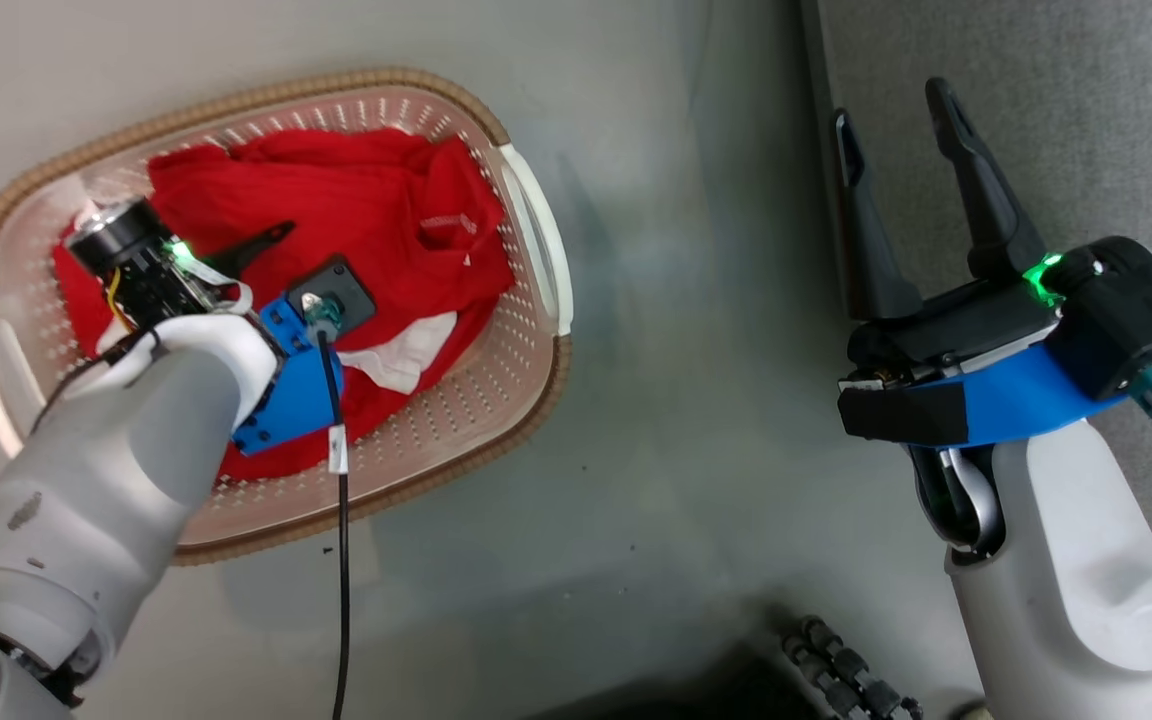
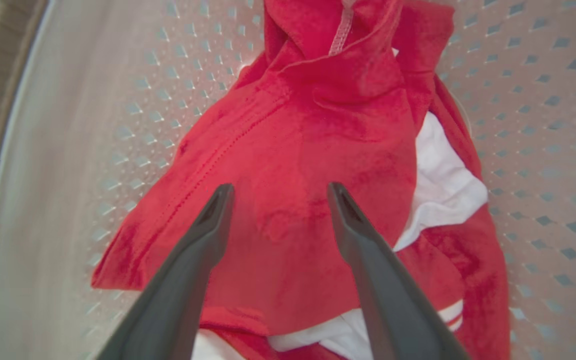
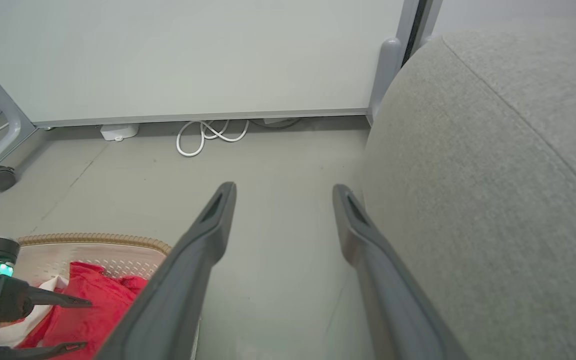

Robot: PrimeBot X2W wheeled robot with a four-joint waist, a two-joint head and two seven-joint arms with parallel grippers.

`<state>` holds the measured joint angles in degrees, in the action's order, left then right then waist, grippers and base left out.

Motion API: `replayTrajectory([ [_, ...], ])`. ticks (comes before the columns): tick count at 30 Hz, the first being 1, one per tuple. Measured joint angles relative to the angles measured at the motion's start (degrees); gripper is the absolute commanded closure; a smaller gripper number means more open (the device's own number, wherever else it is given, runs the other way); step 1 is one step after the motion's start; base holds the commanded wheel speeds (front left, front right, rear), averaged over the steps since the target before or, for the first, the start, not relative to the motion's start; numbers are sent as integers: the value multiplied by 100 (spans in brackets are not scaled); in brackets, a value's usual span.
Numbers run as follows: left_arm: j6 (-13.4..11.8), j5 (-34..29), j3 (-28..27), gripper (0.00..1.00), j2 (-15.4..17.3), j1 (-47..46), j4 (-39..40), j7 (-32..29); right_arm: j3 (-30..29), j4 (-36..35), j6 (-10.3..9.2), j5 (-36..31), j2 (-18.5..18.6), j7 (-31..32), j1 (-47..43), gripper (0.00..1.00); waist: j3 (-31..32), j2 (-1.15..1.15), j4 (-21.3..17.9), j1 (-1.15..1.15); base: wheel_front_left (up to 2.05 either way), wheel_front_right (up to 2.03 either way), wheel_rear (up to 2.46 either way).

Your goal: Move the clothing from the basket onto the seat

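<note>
Left hand (image 2: 280,186) spread wide, empty, pointed down at clothing (image 2: 318,125) in basket (image 1: 266,92), right hand (image 1: 888,105) also wide and empty but pointed mostly forward, beside seat (image 1: 1066,90)

Lab-like test room: caster-footed partition panel (image 3: 193,55), coiled white cable (image 3: 208,135) (on bare grey floor (image 3: 278,165)).

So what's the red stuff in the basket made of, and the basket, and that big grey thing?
The red clothing looks like soft fleece or velour, matte with a short fuzzy nap. The basket seems to be smooth cream plastic with punched holes; its brown rim looks woven but may be moulded. The grey seat looks like woven upholstery fabric with a stitched seam.
</note>
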<state>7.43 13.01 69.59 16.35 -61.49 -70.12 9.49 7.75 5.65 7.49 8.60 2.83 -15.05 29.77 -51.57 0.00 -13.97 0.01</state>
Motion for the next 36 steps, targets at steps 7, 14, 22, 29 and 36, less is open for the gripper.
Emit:
replayTrajectory([
  [7, 0, -113, 214, 0, 129, -407, -179, -200, 60, -246, 0, 25, 0, 0, 20, 0, -516, 0, -157, 0, 0, 0, 0],
  [14, 0, -164, 305, 0, 220, -589, -283, -600, 114, -550, 0, 80, 1, 0, -5, 0, -869, 0, -325, -1, 0, 0, 0],
  [22, 0, -133, 331, 100, 208, -691, -320, -972, 100, -787, 0, 54, 1, 0, -4, 0, -991, 0, -371, -1, 0, 0, 0],
  [29, 0, 7, 337, 100, -94, -676, -349, -929, -7, -731, 0, -45, 1, 0, -5, 0, -794, 0, -264, -1, 0, 0, 0],
  [36, -4, 240, 248, 100, -422, -516, -301, -313, -145, -560, 0, -257, -1, 0, -47, 0, -428, 0, -51, -1, 0, 0, 0],
])
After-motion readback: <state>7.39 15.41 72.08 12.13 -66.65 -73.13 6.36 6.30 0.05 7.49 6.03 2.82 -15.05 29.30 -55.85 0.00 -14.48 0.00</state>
